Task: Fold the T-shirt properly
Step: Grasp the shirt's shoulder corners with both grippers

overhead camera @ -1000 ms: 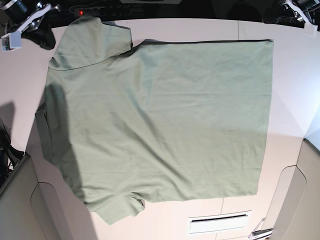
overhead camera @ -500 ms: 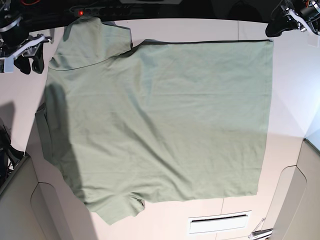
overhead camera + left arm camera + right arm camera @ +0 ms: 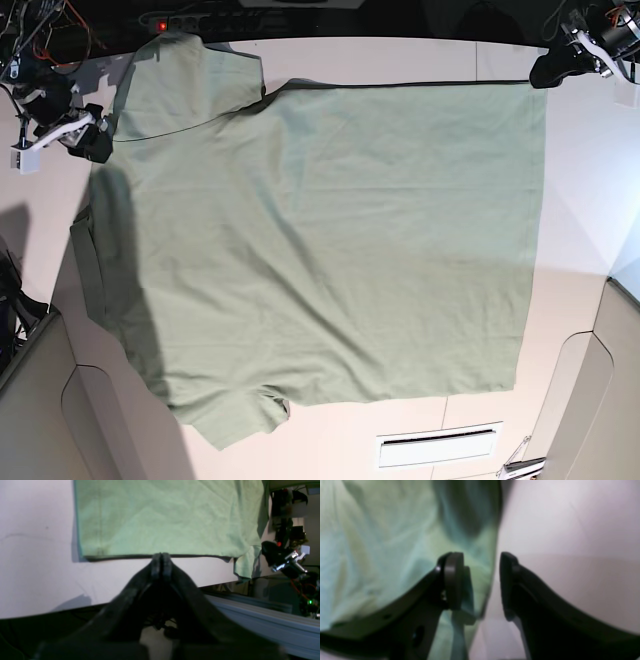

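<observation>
On table (image 3: 400, 58), one T-shirt (image 3: 330, 240), two hands

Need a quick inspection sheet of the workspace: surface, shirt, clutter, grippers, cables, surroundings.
Surface: pale table, mostly covered.
Job's things: T-shirt spread flat, unfolded, lightly wrinkled.
Clutter: white slotted piece at the table's near edge.
Grippers: left gripper shut, empty, by the shirt's dark edge seam; right gripper open, straddling the shirt's edge.
Cables: orange wires behind the right arm.
Surroundings: dark background, red light at the far edge.
</observation>
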Robot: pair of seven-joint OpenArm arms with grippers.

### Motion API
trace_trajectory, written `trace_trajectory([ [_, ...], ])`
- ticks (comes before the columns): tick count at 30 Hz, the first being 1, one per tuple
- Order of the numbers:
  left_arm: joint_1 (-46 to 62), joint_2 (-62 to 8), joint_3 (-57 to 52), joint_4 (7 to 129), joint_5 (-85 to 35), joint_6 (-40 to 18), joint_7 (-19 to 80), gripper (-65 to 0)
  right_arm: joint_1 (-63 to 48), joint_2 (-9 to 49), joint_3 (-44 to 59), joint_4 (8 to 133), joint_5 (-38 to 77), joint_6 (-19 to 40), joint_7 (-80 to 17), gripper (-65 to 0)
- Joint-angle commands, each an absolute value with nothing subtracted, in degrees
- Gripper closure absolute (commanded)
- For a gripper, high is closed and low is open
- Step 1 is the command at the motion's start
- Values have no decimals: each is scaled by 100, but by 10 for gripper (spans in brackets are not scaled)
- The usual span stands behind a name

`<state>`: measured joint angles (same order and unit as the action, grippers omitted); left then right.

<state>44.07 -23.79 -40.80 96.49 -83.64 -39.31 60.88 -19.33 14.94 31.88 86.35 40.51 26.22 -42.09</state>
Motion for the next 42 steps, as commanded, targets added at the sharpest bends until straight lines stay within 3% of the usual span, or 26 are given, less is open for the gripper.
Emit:
trace_trajectory([
  [1, 4460, -2462, -4134, 9721, -8500, -4000, 6042, -50, -1946, 1555, 3218, 8600, 4123, 2626, -4335, -240],
  [11, 4458, -2462, -4134, 9721, -8500, -4000, 6023, -76, -1953, 1551, 3218, 8527, 4550, 2746, -4659, -232],
  [13, 4458, -2462, -4134, 9721, -8500, -4000, 6023, -77, -1953, 1553, 3218, 8527, 4552, 2746, -4657, -166],
  [16, 4458, -2462, -4134, 9721, -8500, -4000, 5990, -117, -1953, 1551, 3218, 8527, 4547, 2746, -4657, 0],
  [20, 4362, -2462, -4134, 9721, -8500, -4000, 5937, -197, -1953, 1551, 3218, 8527, 4512, 2746, -4657, 0],
  [23, 4154, -2460, -4134, 9721, -8500, -4000, 5887, -215, -1953, 1551, 3218, 8527, 4504, 2746, -4657, 0],
  [34, 3114, -2467, -4134, 9655, -6106, -3905, 5120, -216, -1953, 1551, 3218, 8527, 4652, 2746, -4630, 0],
  [42, 3076, -2497, -4134, 9107, -5457, -3789, 4794, -216, -1953, 1551, 3218, 8527, 4652, 2746, -4628, 0],
])
